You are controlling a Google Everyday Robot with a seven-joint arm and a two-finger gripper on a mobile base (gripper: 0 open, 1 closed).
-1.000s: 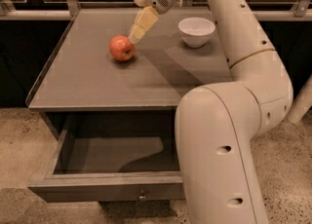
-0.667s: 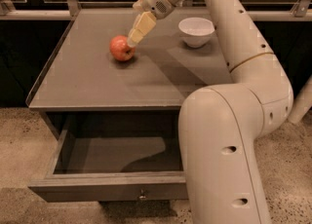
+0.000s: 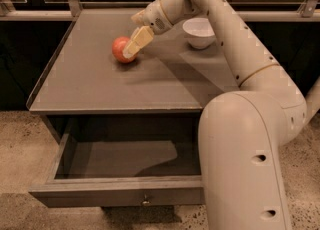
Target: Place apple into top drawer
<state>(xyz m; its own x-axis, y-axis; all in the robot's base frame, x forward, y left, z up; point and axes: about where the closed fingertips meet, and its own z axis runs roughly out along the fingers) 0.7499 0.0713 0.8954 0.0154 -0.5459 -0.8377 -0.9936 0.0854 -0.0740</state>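
Reaching: the arm extends across the cabinet top and sets the gripper against the right side of the apple, overlapping it from the camera view. Judged to be the approach for a grasp.
Gripper state: wide open, not yet closed on the apple. It shows as two pale fingers, spread apart and angled down towards the apple.
Apple: resting on the cabinet top, not lifted. It is round, so a sideways nudge could probably roll it.
White bowl: to the right of the apple and a little farther back, well apart from it, partly behind the forearm. No part in the job.
Top drawer: below the apple and nearer the camera, pulled out, knob at the centre of its front panel. Judged to stand open in order to receive the apple.
Arm elbow: below and right of the apple, hiding the drawer's right end.
Progress: early. Lifting, carrying and lowering into the drawer remain.
Risk: an off-centre grip may push the apple leftward, away from the bowl.
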